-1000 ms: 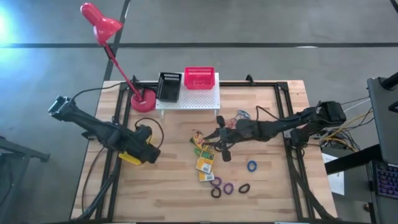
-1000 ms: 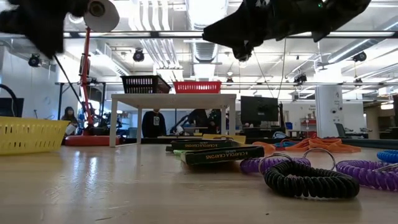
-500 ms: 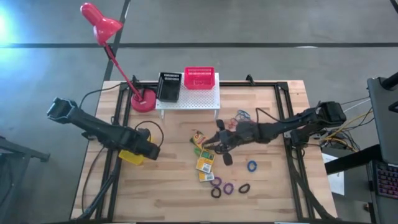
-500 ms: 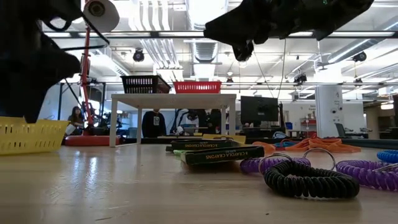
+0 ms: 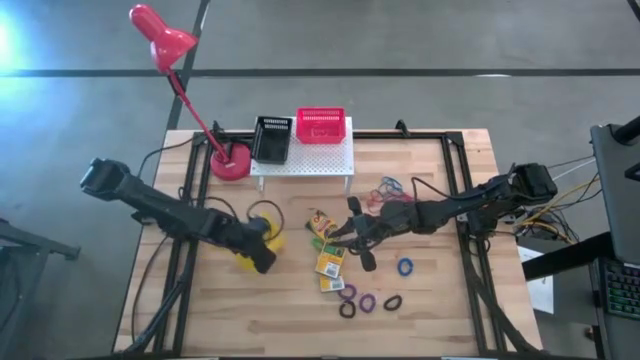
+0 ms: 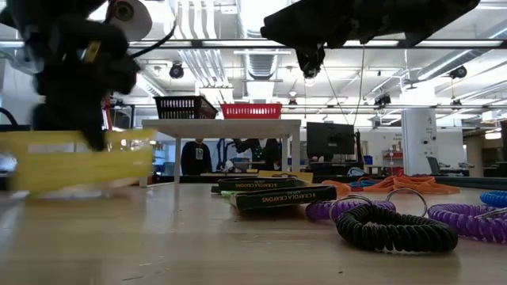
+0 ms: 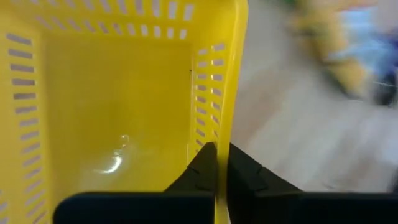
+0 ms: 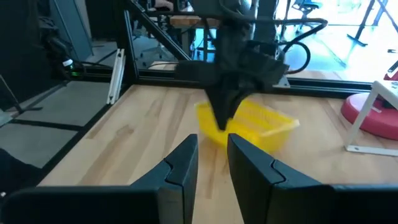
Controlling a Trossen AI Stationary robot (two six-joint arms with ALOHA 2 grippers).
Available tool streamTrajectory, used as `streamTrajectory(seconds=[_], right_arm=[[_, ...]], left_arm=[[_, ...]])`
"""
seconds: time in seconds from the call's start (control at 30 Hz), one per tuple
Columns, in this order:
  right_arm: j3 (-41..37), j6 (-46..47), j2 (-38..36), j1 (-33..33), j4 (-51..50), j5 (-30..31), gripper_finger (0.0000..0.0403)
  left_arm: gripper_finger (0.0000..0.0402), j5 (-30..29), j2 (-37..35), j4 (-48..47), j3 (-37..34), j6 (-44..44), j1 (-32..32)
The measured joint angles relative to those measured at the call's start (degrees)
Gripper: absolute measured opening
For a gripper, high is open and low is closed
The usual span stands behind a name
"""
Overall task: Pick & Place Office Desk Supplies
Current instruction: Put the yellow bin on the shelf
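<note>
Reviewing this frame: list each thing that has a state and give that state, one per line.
Left gripper: shut on the yellow basket's wall.
Yellow basket: gripped by its wall, nothing inside.
Right gripper: fingers slightly apart, holding nothing, above the crayon boxes.
Crayon boxes: lying flat on the table.
Black basket: upright on the white stand.
Red basket: upright on the stand.
Lamp: not visibly lit.

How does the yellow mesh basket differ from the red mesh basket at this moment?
The yellow basket is low over the wooden table, its wall pinched by the left gripper; the red basket stands free on the white stand. The yellow one looks empty; the red one's contents are unclear. Both have slotted walls.
</note>
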Motion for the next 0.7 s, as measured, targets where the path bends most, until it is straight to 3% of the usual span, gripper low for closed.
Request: streamTrajectory(seconds=[0.1, 0.4, 0.57, 0.7], right_arm=[[0.0, 0.9, 0.0, 0.0, 0.0, 0.0, 0.0084], [1.3, 5.9, 0.0, -0.2, -1.9, 0.5, 0.0084], [6.8, 7.1, 0.0, -1.1, -14.7, 2.8, 0.0084], [10.8, 7.1, 0.1, -2.3, -24.1, 5.4, 0.0084]], left_arm=[[0.0023, 0.0, 5.1, 4.8, 1.2, 8.2, 0.0], [0.0029, 6.9, 18.5, 3.7, 10.5, 22.3, -0.2], [0.0066, 9.0, 19.7, -0.7, 16.6, 31.8, -0.9], [0.011, 9.0, 18.5, -7.4, 21.5, 34.5, -1.0]])
